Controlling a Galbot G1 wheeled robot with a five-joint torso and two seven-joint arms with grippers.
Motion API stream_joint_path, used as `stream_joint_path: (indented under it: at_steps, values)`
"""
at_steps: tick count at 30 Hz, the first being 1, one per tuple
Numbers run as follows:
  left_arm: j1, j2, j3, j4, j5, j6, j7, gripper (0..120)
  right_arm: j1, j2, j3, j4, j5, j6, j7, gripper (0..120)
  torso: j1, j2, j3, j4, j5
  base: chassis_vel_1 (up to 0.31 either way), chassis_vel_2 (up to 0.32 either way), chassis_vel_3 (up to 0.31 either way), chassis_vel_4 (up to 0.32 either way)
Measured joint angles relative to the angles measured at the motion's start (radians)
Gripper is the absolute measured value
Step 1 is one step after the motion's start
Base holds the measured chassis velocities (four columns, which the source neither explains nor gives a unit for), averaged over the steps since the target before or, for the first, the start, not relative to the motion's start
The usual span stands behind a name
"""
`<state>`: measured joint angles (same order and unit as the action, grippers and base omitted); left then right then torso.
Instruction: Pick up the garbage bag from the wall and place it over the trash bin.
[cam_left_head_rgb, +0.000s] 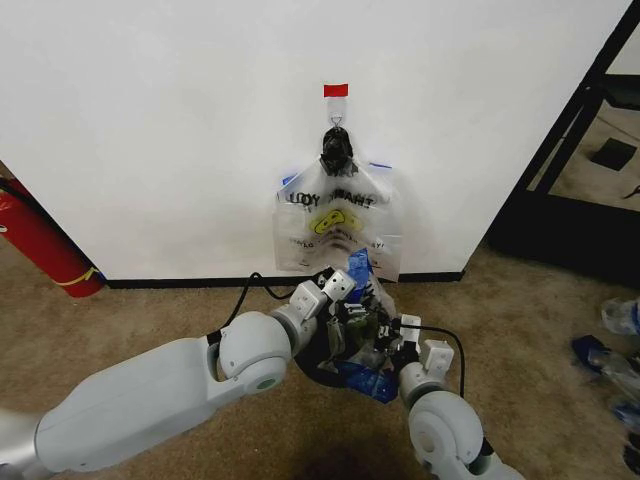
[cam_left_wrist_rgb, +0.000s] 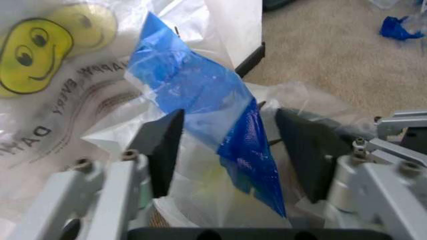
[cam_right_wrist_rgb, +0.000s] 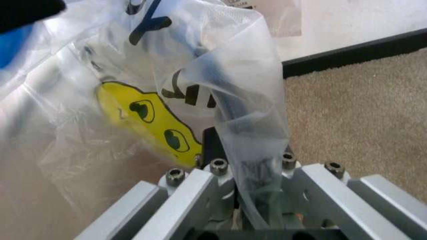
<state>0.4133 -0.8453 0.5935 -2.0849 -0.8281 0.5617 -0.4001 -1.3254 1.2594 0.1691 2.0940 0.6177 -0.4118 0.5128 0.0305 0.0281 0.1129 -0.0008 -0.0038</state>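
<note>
The white wall fills the far side of the head view, black baseboard along its foot and brown carpet below. Up at twelve o'clock a small red tape strip marks a hook, and from the black knot under it hangs the bunch of smiley bags, flat against the wall. Over at nine o'clock, the red fire extinguisher leans at the wall's foot. Down at centre, just below the bunch, sits the trash bin, mostly buried: its dark rim peeks out under crumpled plastic, and what is inside it cannot be made out. The garbage bag is right there over the bin, blue handles bunched up between the two grippers, clear film with a yellow smiley spilling around them. The left arm sweeps in from eight o'clock, long white forearm angled up toward the bin, and the left gripper has its black pads spread wide with a twisted blue handle running through the gap, touching neither pad as far as the wrist view shows. The right arm comes up from five o'clock, bent short, and the right gripper is pressed together, pinching a rope of clear film that rises from the fingers.
</note>
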Motion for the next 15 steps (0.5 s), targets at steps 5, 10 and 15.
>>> stream_joint_path:
  at_steps: [5, 10, 15]
  values:
    - [0.000, -0.006, 0.003, 0.011, 0.001, -0.001, -0.004, 34, 0.000, -0.001, 0.001, -0.001, 0.002, -0.001, 0.002, 0, 0.000, 0.000, 0.000, 0.0000, 0.0000, 0.000, 0.000, 0.000, 0.000]
    - [0.000, -0.004, 0.003, 0.012, 0.002, -0.004, -0.007, 18, 0.000, -0.001, 0.000, -0.004, 0.006, -0.002, 0.004, 0, 0.000, 0.000, 0.000, -0.0001, 0.0000, 0.000, 0.000, 0.000, 0.000]
    - [0.018, 0.004, -0.009, 0.010, 0.001, -0.009, -0.011, 0, -0.001, -0.004, 0.001, -0.004, 0.012, -0.004, 0.007, 0, 0.000, 0.000, 0.000, -0.0001, -0.0001, 0.000, 0.000, 0.000, 0.000]
